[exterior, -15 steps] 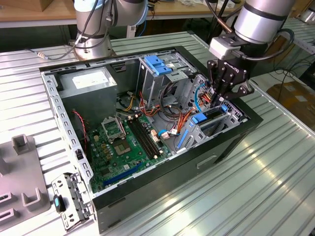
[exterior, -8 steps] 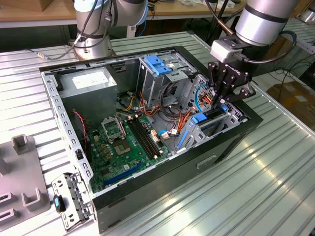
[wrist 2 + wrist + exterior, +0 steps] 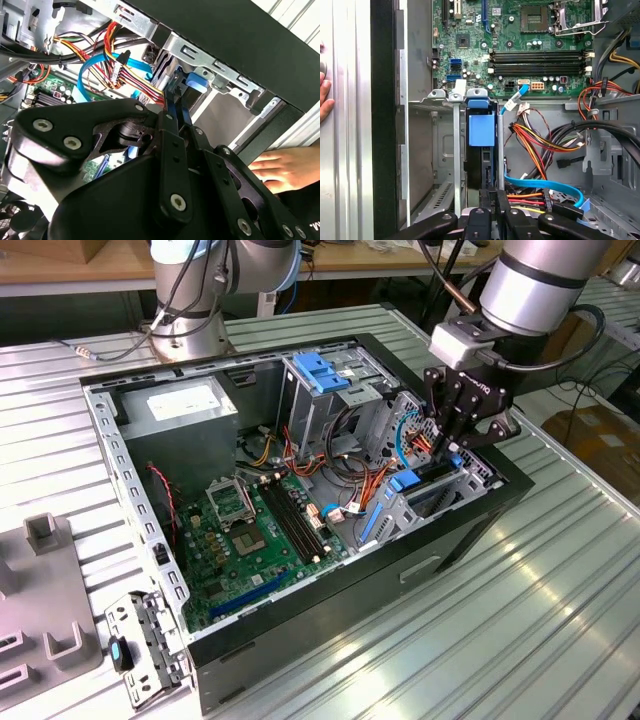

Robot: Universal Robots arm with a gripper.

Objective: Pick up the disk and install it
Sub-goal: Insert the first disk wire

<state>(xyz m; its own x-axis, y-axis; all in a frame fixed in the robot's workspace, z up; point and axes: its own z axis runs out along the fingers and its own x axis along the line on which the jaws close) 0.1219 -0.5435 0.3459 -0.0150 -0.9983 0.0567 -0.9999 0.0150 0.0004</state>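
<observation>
The gripper point(image 3: 452, 443) hangs over the drive bay at the exterior view's right end of the open computer case point(image 3: 300, 625), jaws narrowed onto the disk point(image 3: 481, 150), which stands on edge partly down its metal bay slot point(image 3: 456, 150). I judge the install step underway: seating calls for a straight push along the slot, keeping the blue rails clear of the nearby wire bundle point(image 3: 540, 140). A hand point(image 3: 324, 102) rests outside the case wall.
</observation>
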